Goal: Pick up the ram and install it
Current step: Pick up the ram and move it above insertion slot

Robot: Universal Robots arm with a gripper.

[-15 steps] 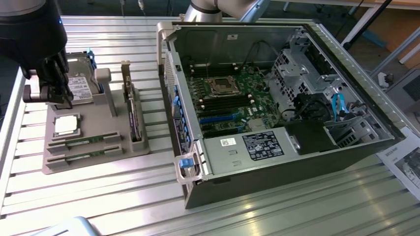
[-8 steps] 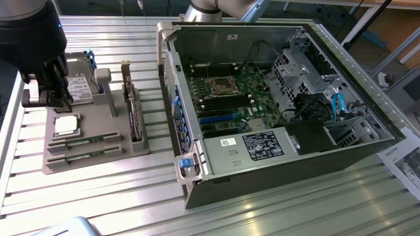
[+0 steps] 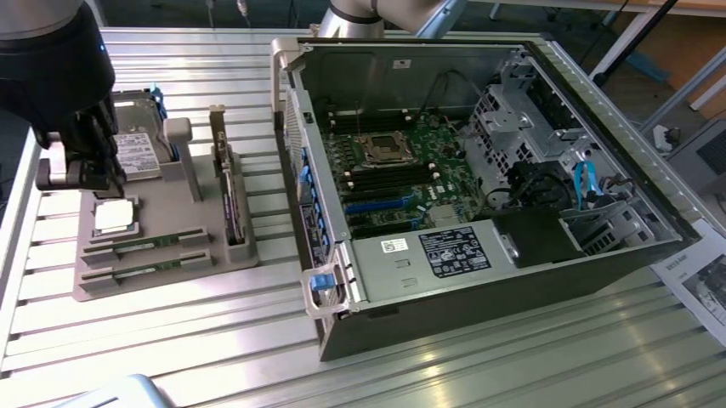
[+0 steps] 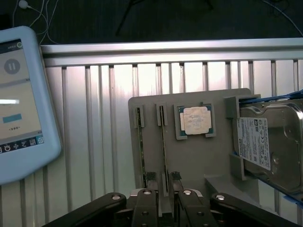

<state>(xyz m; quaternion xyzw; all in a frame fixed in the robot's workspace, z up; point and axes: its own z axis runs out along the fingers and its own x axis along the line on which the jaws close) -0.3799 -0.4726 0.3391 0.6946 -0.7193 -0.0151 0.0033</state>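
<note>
Two green ram strips lie side by side in slots of a grey holder tray [image 3: 170,280]. The ram [image 3: 145,245] [image 4: 164,142] nearer the silver processor chip [image 4: 195,120] runs straight in between my fingertips. The second strip [image 4: 140,146] [image 3: 142,270] lies beside it. My gripper [image 4: 163,177] [image 3: 82,174] is open, one finger on each side of the nearer ram's end. I cannot tell whether the fingers touch it. Nothing is held. The open computer case [image 3: 477,170] with its motherboard stands at the exterior view's right.
On the tray also sit a hard drive [image 4: 270,146] [image 3: 136,149] and a dark expansion card [image 3: 233,204] standing on edge. A light blue tablet [image 4: 19,104] lies on the ribbed metal table [image 3: 511,365] beside the tray.
</note>
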